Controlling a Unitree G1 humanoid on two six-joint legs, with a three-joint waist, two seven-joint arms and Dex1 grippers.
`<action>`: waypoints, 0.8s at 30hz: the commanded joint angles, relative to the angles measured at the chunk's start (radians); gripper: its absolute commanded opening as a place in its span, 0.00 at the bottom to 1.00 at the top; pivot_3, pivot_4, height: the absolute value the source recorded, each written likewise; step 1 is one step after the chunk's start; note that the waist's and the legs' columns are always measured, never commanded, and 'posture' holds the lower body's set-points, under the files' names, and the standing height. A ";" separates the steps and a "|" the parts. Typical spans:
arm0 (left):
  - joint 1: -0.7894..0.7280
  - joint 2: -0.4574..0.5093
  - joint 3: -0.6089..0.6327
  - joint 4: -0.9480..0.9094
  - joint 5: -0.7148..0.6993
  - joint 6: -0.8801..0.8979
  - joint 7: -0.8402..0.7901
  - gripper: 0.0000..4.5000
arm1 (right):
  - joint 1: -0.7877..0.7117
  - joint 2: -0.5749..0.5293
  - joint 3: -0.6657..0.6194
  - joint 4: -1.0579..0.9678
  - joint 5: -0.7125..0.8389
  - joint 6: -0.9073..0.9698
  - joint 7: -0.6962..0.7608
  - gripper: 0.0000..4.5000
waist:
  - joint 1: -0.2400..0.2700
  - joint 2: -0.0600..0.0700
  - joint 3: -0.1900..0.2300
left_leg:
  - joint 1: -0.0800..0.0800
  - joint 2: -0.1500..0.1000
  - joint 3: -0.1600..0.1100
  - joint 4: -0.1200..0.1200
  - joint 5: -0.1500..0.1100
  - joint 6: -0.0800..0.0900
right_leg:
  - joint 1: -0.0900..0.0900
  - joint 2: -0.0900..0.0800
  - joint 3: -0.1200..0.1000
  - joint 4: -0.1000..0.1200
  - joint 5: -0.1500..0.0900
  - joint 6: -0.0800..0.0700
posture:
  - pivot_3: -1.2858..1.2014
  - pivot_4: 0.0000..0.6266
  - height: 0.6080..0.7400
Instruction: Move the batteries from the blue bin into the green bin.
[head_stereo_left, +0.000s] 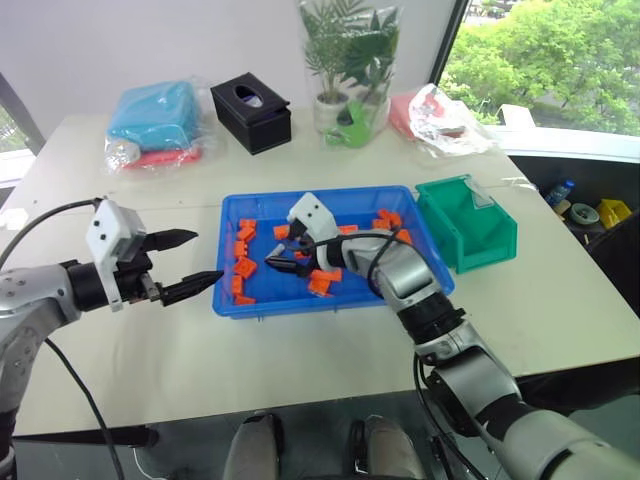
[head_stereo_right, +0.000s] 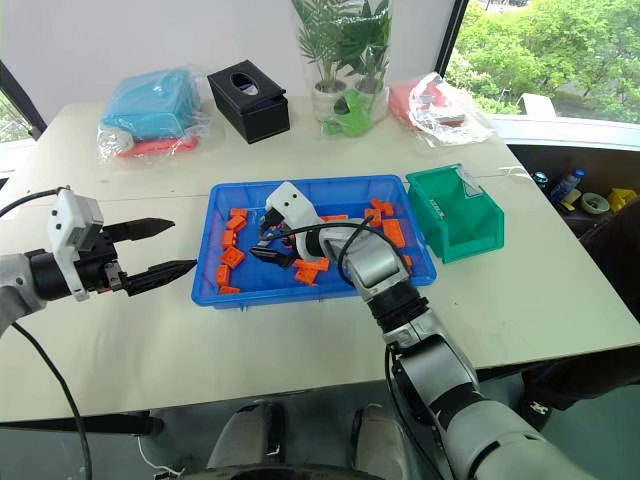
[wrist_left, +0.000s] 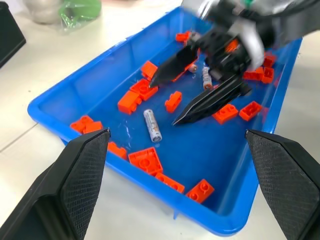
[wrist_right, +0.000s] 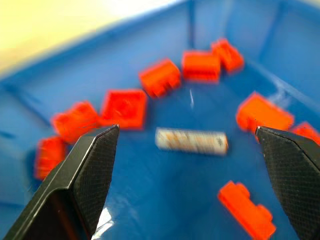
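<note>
Batteries (wrist_left: 152, 125) in view: three.

Pretty plain room: a cream table (head_stereo_left: 120, 330) sits against a white wall (head_stereo_left: 120, 50). Big window (head_stereo_left: 560, 60) on the right with a dark frame, green trees outside, daylight pouring in. A potted plant (head_stereo_left: 345, 50), a black box (head_stereo_left: 251, 112) and some bagged bundles (head_stereo_left: 155, 122) line the table's far edge. Dark floor underneath.

Bright window daylight (right wrist view seemingly blurred).
</note>
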 joint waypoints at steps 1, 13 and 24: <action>0.001 0.010 0.048 -0.029 -0.006 -0.015 0.000 1.00 | -0.009 0.027 0.008 0.033 -0.039 -0.051 -0.051 0.99 | -0.002 0.000 0.000 | 0.000 0.000 0.000 0.000 0.000 0.000 | 0.000 0.000 0.000 0.000 0.000 0.000 | 0.52 0.24 0.37; 0.005 0.016 0.061 -0.038 -0.004 -0.008 0.002 1.00 | 0.005 0.114 0.013 0.101 -0.059 -0.086 -0.085 0.99 | -0.002 0.000 0.000 | 0.000 0.000 0.000 0.000 0.000 0.000 | -0.001 0.000 0.000 0.001 0.000 0.000 | 0.52 0.24 0.37; -0.017 0.021 0.054 -0.032 -0.005 -0.006 0.005 1.00 | -0.012 0.135 -0.006 0.235 -0.090 -0.182 -0.108 0.58 | -0.004 -0.001 -0.001 | 0.001 0.000 0.000 0.000 0.000 -0.001 | 0.000 0.000 0.000 0.001 0.000 0.000 | 0.52 0.24 0.37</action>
